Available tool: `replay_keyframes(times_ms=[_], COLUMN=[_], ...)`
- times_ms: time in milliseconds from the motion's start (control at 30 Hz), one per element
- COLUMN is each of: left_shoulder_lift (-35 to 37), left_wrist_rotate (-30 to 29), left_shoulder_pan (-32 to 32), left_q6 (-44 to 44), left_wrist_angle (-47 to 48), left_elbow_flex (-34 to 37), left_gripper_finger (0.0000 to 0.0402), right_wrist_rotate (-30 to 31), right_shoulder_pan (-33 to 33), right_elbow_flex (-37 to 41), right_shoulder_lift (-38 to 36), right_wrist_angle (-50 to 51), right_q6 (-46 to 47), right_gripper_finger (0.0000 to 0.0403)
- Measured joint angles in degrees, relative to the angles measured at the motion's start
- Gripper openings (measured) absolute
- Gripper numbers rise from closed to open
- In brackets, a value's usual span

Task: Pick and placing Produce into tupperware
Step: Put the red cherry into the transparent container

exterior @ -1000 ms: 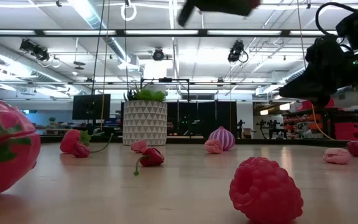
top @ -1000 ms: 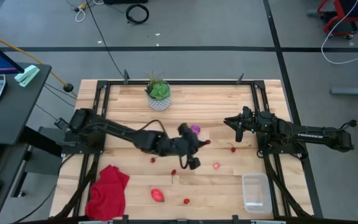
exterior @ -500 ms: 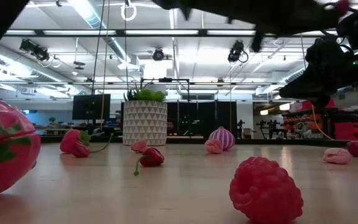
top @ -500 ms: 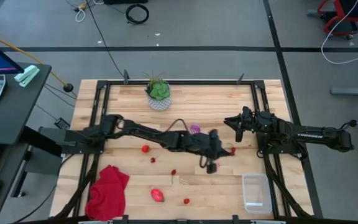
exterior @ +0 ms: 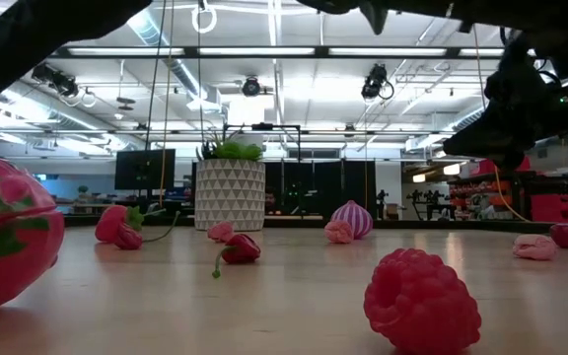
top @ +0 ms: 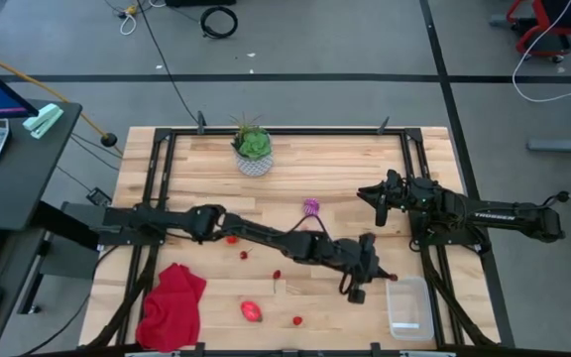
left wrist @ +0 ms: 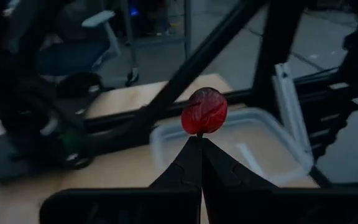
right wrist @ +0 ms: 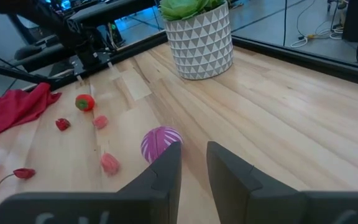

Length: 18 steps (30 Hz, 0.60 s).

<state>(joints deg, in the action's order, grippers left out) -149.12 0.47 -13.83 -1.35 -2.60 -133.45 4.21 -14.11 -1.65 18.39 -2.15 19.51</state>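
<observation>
My left gripper [top: 385, 276] [left wrist: 200, 142] reaches across the table, shut on a small red berry [left wrist: 204, 111] just short of the far left corner of the clear tupperware [top: 410, 307] [left wrist: 253, 146]. The tupperware stands near the table's near right corner. More produce lies on the wood: a purple ribbed ball [top: 311, 206] [right wrist: 160, 142], a red-pink oval piece [top: 252, 311] and loose berries [top: 277, 275]. My right gripper [top: 365, 192] [right wrist: 193, 163] waits at the right, its fingers a narrow gap apart with nothing between them. My left gripper pinches the berry by its short stem end [left wrist: 199, 132] between the very tips of its two shut fingers. The fingers come from the table's left, almost level and slanting slightly down. The berry sticks out beyond the tips, lifted clear of the table.
A green plant in a white patterned pot [top: 253, 159] stands at the far middle. A red cloth [top: 173, 305] lies at the near left corner. A raspberry-like piece [exterior: 422, 301] lies close to the low camera. Black frame rails [top: 419, 198] run along the table's sides.
My left gripper has travelled from the table's middle toward the right and near edges, sinking and rolling at the wrist, up to the tupperware. It has stayed shut, with the berry carried clear of the table.
</observation>
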Motion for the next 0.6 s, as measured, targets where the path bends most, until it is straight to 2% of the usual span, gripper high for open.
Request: replay_keyframes(times_ms=[333, 600], left_shoulder_lift=[-6.5, -8.7], left_wrist_rotate=[0.0, -0.2], left_shoulder_pan=[-1.3, -0.4], left_q6=[0.1, 2.1], left_wrist_angle=[-14.2, -23.2], left_elbow_flex=[-1.0, -1.0], left_gripper_finger=[0.0003, 0.0007], right_wrist_rotate=[0.0, 0.0], right_shoulder_pan=[0.0, 0.0], right_elbow_flex=[0.0, 0.0], right_shoulder_lift=[0.0, 0.0], right_wrist_angle=[0.0, 0.0], right_q6=[0.0, 0.0], right_gripper_finger=[0.0085, 0.0085])
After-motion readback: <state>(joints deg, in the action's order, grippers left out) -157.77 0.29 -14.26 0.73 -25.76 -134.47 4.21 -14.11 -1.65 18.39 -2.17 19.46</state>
